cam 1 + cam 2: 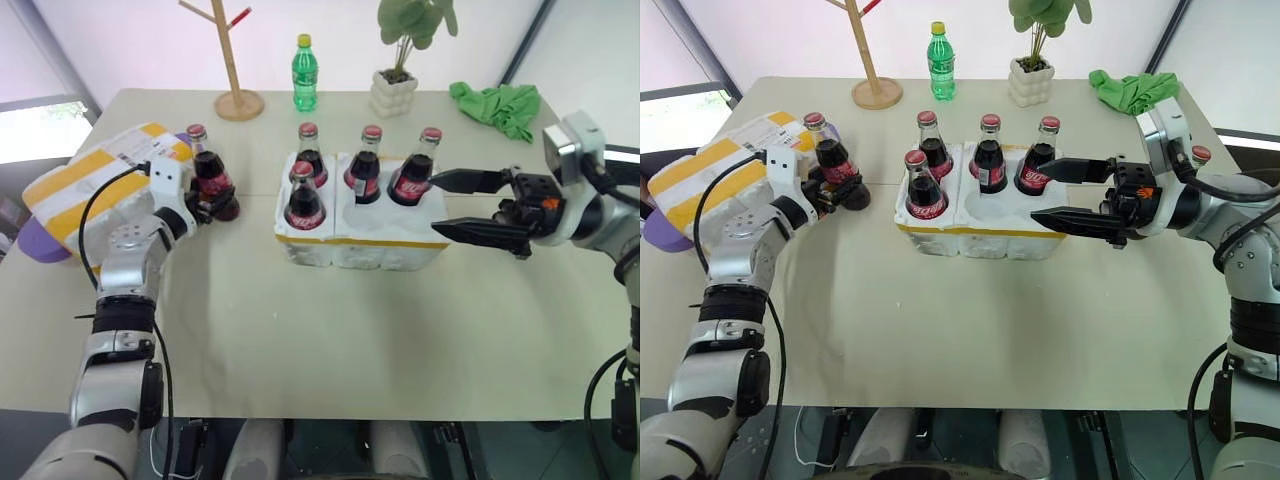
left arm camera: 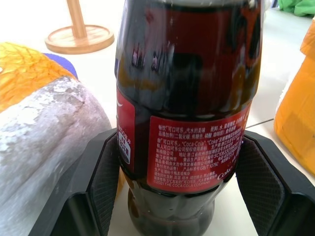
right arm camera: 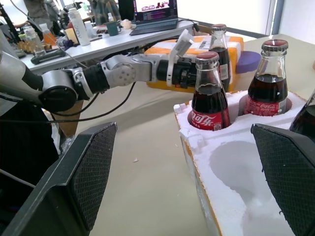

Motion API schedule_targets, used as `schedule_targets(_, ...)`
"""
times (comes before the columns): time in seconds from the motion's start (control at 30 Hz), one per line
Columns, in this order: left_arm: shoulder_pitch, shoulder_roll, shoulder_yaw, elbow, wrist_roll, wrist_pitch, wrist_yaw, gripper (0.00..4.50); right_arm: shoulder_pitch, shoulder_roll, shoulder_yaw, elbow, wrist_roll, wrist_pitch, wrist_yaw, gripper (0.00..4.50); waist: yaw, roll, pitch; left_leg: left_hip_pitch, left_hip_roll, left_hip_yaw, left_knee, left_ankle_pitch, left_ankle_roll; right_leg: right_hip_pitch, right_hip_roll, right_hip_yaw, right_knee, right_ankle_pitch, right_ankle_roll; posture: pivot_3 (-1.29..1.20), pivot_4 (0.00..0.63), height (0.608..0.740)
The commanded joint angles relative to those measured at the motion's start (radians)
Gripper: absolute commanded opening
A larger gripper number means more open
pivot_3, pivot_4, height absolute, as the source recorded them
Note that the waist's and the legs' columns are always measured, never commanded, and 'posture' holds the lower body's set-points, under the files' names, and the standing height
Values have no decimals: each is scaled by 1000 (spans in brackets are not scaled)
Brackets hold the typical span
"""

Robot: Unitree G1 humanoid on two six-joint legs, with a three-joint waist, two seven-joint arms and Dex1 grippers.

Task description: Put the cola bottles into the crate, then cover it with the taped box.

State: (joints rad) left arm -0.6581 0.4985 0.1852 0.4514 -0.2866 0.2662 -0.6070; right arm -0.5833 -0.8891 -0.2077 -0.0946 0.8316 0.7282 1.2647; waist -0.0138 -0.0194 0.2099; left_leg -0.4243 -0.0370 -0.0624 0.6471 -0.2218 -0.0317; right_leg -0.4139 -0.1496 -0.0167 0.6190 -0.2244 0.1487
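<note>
One cola bottle (image 1: 207, 165) stands on the table just right of the taped box (image 1: 90, 180). My left gripper (image 1: 212, 195) is shut on its lower body; both pads (image 2: 106, 182) press the glass beside the red label (image 2: 197, 147). The crate (image 1: 360, 248) sits mid-table with several cola bottles upright in its wells, such as the front-left one (image 1: 304, 198) and the back-right one (image 1: 413, 170). The front wells (image 3: 236, 157) on the right side are empty. My right gripper (image 1: 437, 204) hangs open at the crate's right end, holding nothing. A red cap (image 1: 1201, 153) peeks out behind my right arm.
A green plastic bottle (image 1: 304, 72), a wooden stand (image 1: 238, 100) and a potted plant (image 1: 393, 92) line the far edge. A green cloth (image 1: 500, 105) lies at the back right. A purple thing (image 1: 40, 245) pokes out under the taped box.
</note>
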Motion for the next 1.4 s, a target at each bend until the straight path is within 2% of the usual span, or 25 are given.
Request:
schedule_targets(0.03,-5,64,70,-180,-76,55,-31,2790,-9,-1,-31,-20,15,-17,4,4500,0,0,0,-2,0,0,0,0,0,-2,0,0,0,0,0,0,150,740)
schedule_targets(0.2,81,138,115,-428,-194,201,-89,2790,-9,1,-24,-8,4,-28,11,4500,2,0,0,-3,0,0,0,0,0,-4,0,0,1,0,-1,0,150,740)
schedule_targets(0.47,284,287,228,-865,-526,525,-169,2790,-16,5,-9,29,-17,-45,29,4500,1,0,0,-3,0,0,0,0,0,-4,0,0,1,0,-1,0,150,740)
schedule_targets(0.6,319,351,267,-963,-669,615,-185,2790,-18,5,-7,37,-24,-47,36,4500,0,0,0,-2,1,0,0,0,0,-4,0,1,1,1,-2,0,150,740)
schedule_targets(0.73,267,354,207,-992,-719,626,-166,2790,-21,5,-5,41,-30,-48,39,4500,4,0,0,-2,1,0,1,0,0,-3,0,1,1,1,-2,0,150,740)
schedule_targets(0.97,87,207,-26,-961,-649,581,-121,2790,-9,0,-19,12,-18,-35,24,4500,4,0,0,-2,0,0,3,1,0,1,0,1,-2,1,-3,0,150,740)
schedule_targets(1.13,-21,126,-132,-898,-587,556,-136,2790,22,-2,-40,-22,-2,-24,0,4500,1,0,0,-1,0,0,2,1,0,0,0,1,0,1,-2,0,150,740)
schedule_targets(1.4,-146,0,-300,-744,-368,439,-136,2790,66,3,-71,-62,19,-17,-35,4500,5,0,0,-1,0,0,2,1,0,0,0,1,0,1,-2,0,150,740)
